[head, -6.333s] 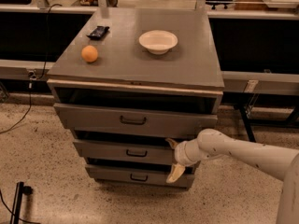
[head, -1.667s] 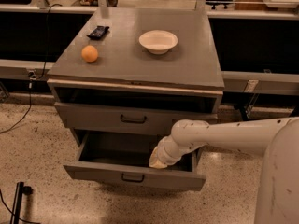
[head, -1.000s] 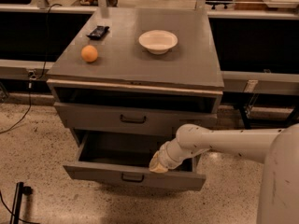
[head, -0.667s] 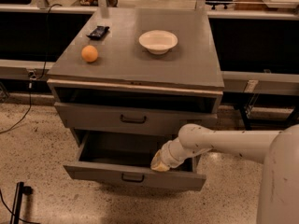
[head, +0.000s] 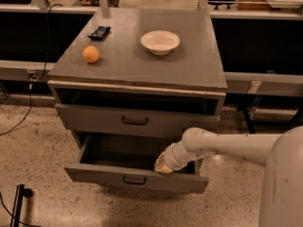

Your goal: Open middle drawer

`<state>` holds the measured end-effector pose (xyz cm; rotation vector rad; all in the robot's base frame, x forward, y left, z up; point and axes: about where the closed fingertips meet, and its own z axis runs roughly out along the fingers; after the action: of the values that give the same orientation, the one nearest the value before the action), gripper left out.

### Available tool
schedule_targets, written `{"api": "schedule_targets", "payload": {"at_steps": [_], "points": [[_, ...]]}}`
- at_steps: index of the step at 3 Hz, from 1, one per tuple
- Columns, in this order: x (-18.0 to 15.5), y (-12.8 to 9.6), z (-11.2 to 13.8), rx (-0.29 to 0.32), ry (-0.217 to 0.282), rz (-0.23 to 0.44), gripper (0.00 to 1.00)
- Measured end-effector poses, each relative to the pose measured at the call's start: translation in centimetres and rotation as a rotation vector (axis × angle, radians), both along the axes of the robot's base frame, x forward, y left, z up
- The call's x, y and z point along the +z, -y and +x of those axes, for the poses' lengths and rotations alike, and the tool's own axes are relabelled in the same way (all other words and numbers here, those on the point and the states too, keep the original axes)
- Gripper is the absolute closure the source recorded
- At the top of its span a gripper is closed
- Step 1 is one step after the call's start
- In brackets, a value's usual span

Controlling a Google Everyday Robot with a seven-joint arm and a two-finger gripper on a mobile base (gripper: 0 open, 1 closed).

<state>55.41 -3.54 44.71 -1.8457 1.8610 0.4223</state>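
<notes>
The middle drawer of the grey metal cabinet stands pulled well out, its inside showing, with a small dark bar handle at the centre of its front. My gripper is inside the drawer, just behind the front panel and right of the handle. My white arm reaches in from the right. The top drawer above is pushed in. The bottom drawer is hidden under the open one.
On the cabinet top lie an orange, a white bowl and a small dark packet. Dark benches run behind the cabinet on both sides. A speckled floor and a cable lie to the left.
About six seconds ago the middle drawer was shut and my gripper was at its right end. Now the drawer is pulled out. Over the last second my gripper has barely moved.
</notes>
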Motion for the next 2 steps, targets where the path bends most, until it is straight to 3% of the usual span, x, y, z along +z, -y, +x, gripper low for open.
{"api": "schedule_targets", "payload": {"at_steps": [1, 2], "points": [[-0.2, -0.2, -0.3, 0.031, -0.018, 0.031, 1.0], [1.5, 0.4, -1.4, 0.073, -0.037, 0.105, 1.0]]}}
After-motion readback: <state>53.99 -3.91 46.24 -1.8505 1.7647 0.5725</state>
